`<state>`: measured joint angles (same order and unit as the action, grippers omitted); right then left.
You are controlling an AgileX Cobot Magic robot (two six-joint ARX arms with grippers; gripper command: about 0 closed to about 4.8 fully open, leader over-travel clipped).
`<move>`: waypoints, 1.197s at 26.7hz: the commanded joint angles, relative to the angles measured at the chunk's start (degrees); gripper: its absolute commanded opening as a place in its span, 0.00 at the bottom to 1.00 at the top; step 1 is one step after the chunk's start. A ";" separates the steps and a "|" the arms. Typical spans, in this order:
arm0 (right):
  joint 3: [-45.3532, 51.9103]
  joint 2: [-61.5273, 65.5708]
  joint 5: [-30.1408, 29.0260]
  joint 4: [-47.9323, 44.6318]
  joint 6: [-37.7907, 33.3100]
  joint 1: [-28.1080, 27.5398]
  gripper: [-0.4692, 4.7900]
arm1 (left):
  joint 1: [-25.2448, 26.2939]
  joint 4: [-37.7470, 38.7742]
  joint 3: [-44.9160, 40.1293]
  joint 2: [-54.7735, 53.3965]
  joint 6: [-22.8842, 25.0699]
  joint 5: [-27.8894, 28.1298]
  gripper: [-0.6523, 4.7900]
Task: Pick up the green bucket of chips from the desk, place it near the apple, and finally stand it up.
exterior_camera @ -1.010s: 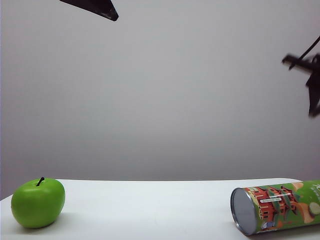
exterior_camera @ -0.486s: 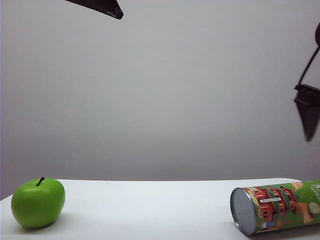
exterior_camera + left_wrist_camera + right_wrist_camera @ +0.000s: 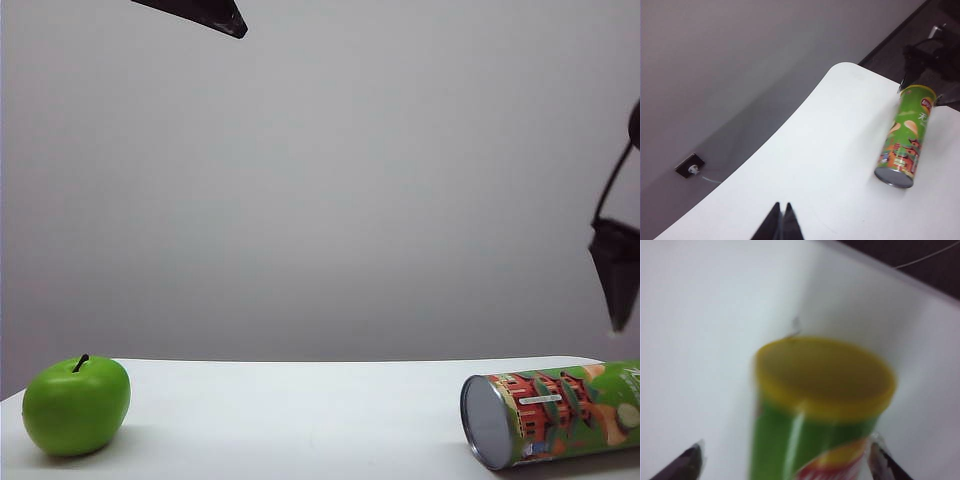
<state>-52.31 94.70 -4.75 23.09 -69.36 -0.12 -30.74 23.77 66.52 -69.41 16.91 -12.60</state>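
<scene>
Lying on its side at the right of the white desk (image 3: 300,400): green bucket of chips (image 3: 555,415), well apart from the apple (image 3: 76,405) at left. Hanging above the can with fingers spread wide and empty: right tool (image 3: 785,460). High over the desk, pinched together on nothing: left tool (image 3: 780,225).

Both grippers are black. The left gripper (image 3: 780,222) ends in two slim, pointed fingers. The right gripper (image 3: 785,460) has dark fingertips (image 3: 687,462) with pale translucent edging.

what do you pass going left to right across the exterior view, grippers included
apple on the desk → left gripper, shut, high up → green bucket of chips lying on its side → right gripper, open, above the bucket's right end
</scene>
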 commanded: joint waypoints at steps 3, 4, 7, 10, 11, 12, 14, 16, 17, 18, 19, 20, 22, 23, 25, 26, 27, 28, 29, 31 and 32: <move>-0.09 4.63 -2.21 -3.80 1.55 -0.55 1.00 | -0.07 -0.77 0.37 0.15 -1.05 -0.24 0.11; -0.09 5.55 -2.86 -5.11 1.55 -0.52 1.00 | -0.07 -0.81 0.37 0.07 -1.07 -0.24 0.11; -0.09 7.96 -3.08 -6.56 1.53 -0.46 1.00 | -0.07 -0.81 0.37 -0.15 -1.07 -0.20 0.11; -0.07 10.19 -3.43 -6.69 2.34 -0.44 1.00 | -0.07 -0.85 0.37 -0.15 -1.07 -0.22 0.11; -0.07 10.78 -4.11 -6.71 2.32 -0.44 1.00 | -0.07 -0.87 0.37 -0.15 -1.07 -0.22 0.11; -0.07 11.37 -4.42 -6.91 2.32 -0.44 1.00 | -0.07 -0.87 0.37 -0.15 -1.07 -0.20 0.11; -0.07 11.98 -5.22 -7.56 2.34 -0.44 1.00 | -0.07 -0.98 0.37 -0.20 -1.07 -0.13 0.11; -0.07 12.31 -5.66 -8.33 2.34 -0.44 1.00 | -0.07 -1.18 0.37 -0.20 -1.07 -0.07 0.11; -0.07 12.31 -5.68 -8.90 2.36 -0.44 0.96 | -0.07 -1.20 0.37 -0.20 -1.07 -0.07 0.11; -0.07 12.31 -5.73 -9.31 2.36 -0.44 0.91 | -0.07 -1.18 0.37 -0.20 -1.07 -0.07 0.11; -0.07 12.31 -5.92 -9.73 2.62 -0.42 0.83 | -0.07 -1.18 0.37 -0.22 -1.07 -0.09 0.11; -0.07 12.28 -5.95 -9.94 3.23 -0.42 0.77 | -0.07 -1.18 0.37 -0.22 -1.07 -0.07 0.11; -0.07 12.28 -5.95 -10.08 4.39 -0.42 0.58 | -0.07 -1.18 0.37 -0.22 -1.07 -0.07 0.11; -0.07 12.28 -5.95 -10.08 4.83 -0.42 0.56 | -0.07 -1.18 0.37 -0.22 -1.07 -0.07 0.11; -0.07 12.26 -6.10 -11.28 5.57 -0.42 0.57 | -0.07 -1.18 0.37 -0.22 -1.07 -0.07 0.11; -0.07 12.24 -6.93 -12.50 6.32 -0.42 0.57 | -0.07 -1.18 0.37 -0.22 -1.07 -0.07 0.11; -0.07 12.24 -9.27 -17.09 8.72 -0.42 0.57 | -0.07 -1.18 0.37 -0.22 -1.07 -0.07 0.11; -0.09 12.15 -10.58 -19.61 9.57 -0.42 0.57 | -0.07 -1.18 0.37 -0.22 -1.07 -0.07 0.11; -0.09 12.15 -12.02 -22.53 9.86 -0.42 0.57 | -0.07 -1.18 0.37 -0.22 -1.07 -0.07 0.11; -0.11 11.82 -15.45 -29.51 9.81 -0.42 0.57 | -0.07 -1.18 0.37 -0.22 -1.09 -0.09 0.11; -0.13 11.72 -17.31 -33.92 9.79 -0.42 0.57 | -0.07 -1.18 0.37 -0.22 -1.18 -0.09 0.11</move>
<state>-52.01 107.26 -18.00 -1.32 -59.94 -0.64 -30.76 23.18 66.52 -69.71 15.99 -12.58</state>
